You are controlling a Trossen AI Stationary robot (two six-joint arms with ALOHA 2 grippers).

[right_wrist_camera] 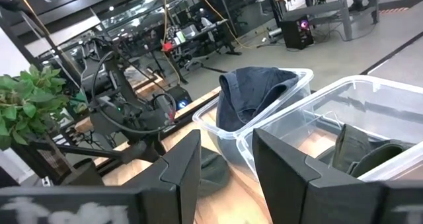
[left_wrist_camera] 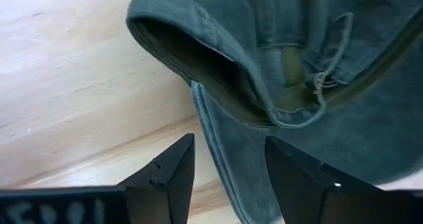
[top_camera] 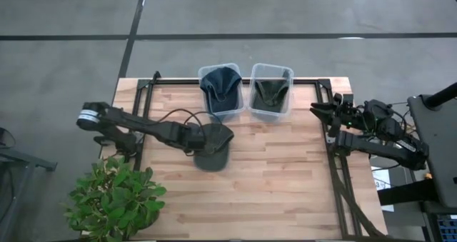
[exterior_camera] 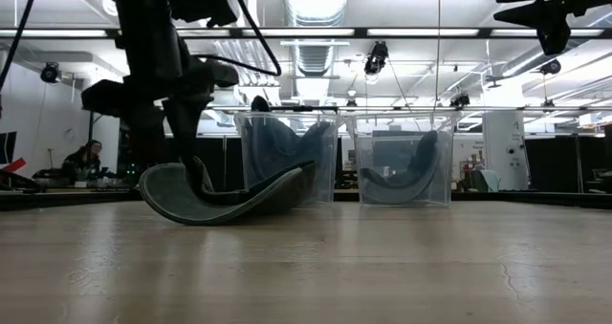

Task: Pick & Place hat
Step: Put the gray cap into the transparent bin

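A dark grey-green hat (top_camera: 213,156) lies upside down on the wooden table, its hollow facing up (left_wrist_camera: 317,85); in the low view it rests on its crown with the brim curving upward (exterior_camera: 229,195). My left gripper (left_wrist_camera: 228,145) is open and hangs over it from above (top_camera: 214,136), one finger on each side of the hat's edge (left_wrist_camera: 215,151). My right gripper (top_camera: 319,111) waits open at the table's right edge, high above the table (right_wrist_camera: 226,141). My left gripper comes down from above with its open fingers (left_wrist_camera: 168,174) straddling the hat's edge near the opening. In the low view one finger (exterior_camera: 196,176) reaches down into the hollow. I cannot tell whether a finger touches the cloth. The hat lies on the table.
Two clear plastic bins stand at the far edge: the left bin (top_camera: 202,74) holds a blue hat (top_camera: 220,88), the right bin (top_camera: 289,72) a dark green hat (top_camera: 271,92). A potted plant (top_camera: 114,199) stands at the near left corner. Bare wood lies near and right of the hat.
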